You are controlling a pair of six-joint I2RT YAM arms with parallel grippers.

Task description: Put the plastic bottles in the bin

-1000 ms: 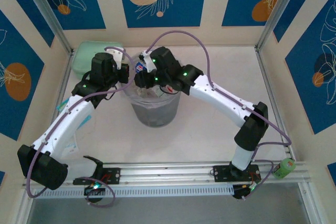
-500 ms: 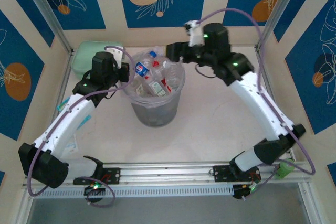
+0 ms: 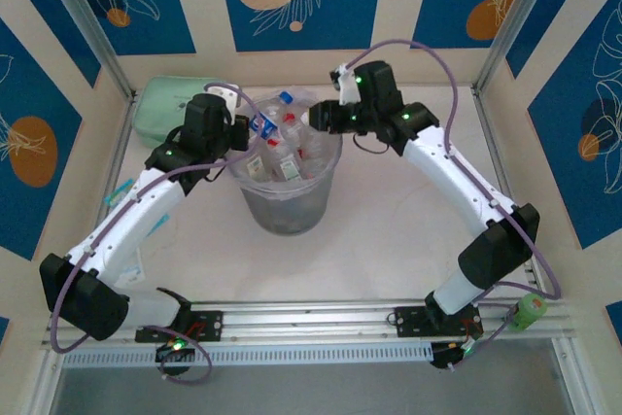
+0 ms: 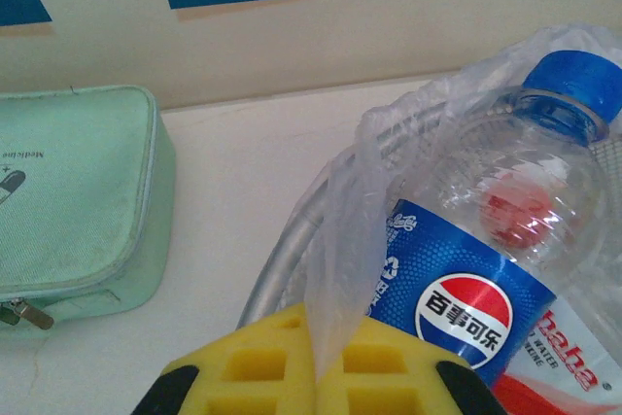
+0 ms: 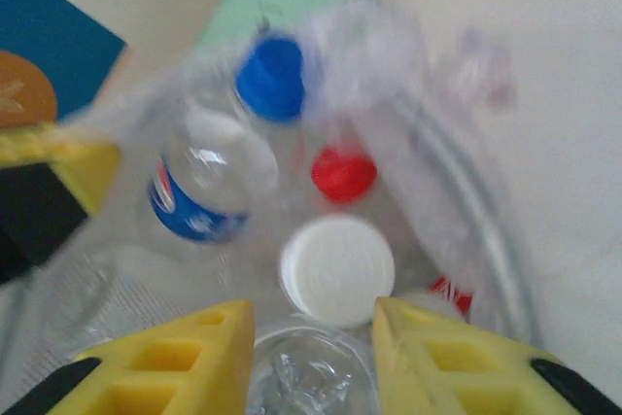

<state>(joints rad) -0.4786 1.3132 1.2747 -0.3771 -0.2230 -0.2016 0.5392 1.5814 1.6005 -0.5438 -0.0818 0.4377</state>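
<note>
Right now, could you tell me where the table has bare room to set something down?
Free: the table between the bin and the near rail; right of the bin, under the right arm; the far-right corner. Crowded: the bottle-filled bin, left gripper and right gripper at its rim, and the far-left corner, where the pouch lies.

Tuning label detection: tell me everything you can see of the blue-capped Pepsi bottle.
The Pepsi bottle is clear thin plastic, seemingly empty, with a blue screw cap on and a blue label bearing the red-white-blue logo and Chinese characters. It leans in the bin, cap uppermost, near the left rim, pressed against the clear bag liner. A red-and-white-labelled bottle lies against its lower side. The left hand pinches a liner fold just in front of it.
</note>
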